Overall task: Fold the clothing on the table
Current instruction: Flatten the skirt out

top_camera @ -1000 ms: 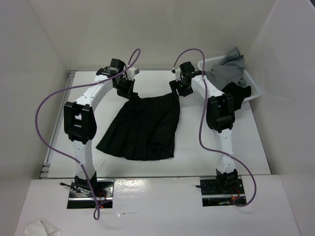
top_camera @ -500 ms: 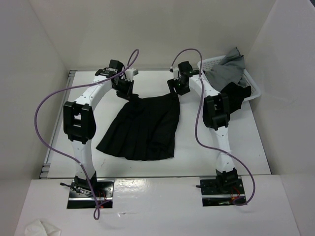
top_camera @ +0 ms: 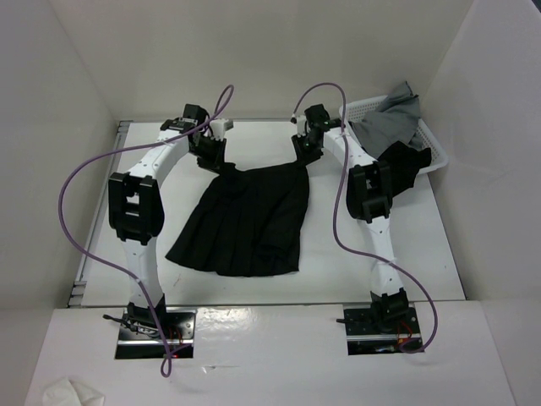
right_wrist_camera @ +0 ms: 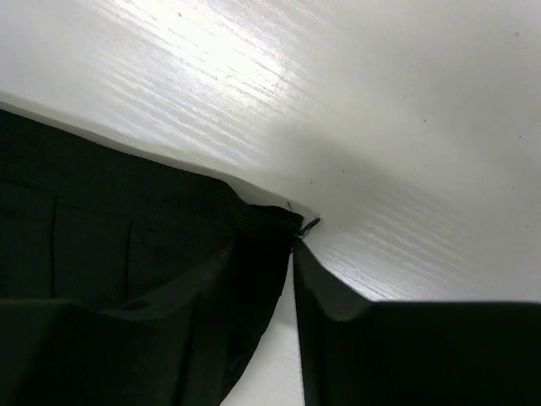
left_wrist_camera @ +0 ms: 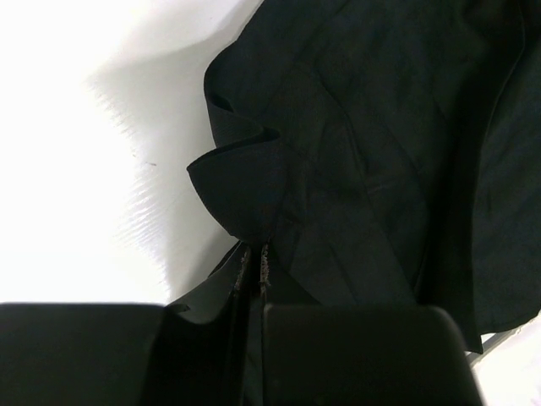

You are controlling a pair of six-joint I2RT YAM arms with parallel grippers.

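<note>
Clothing check: black pleated thin-fabric skirt spread flat on large flat white tabletop, roughly mid-table, sitting slightly toward left edge. Narrow waistband toward far edge, flared hem toward near edge. Hem's left tip reaching furthest out toward left edge. Some rumpling along near-right part of hem.

Left gripper raised above the tabletop at waistband's left corner. Pinching the skirt. From left wrist camera: dark fingers pressed almost together, only a hairline gap, fold of black fabric rising out from between them and bunching just beyond the tips.

Right gripper down at waistband's right corner. From right wrist camera: that corner sitting right at the fingertips, thin wedge of white tabletop visible between the two dark fingers. Jaws narrow, not spread wide. Not yet clamped on the fabric, just sitting around it.

Both arms reaching forward from near edge, one on either side of the skirt.

Far-right corner of tabletop: small white mesh basket holding crumpled grey cloth. Plain black garment spilling over basket's near rim, partly hidden behind right arm. All of that apart from the skirt.
</note>
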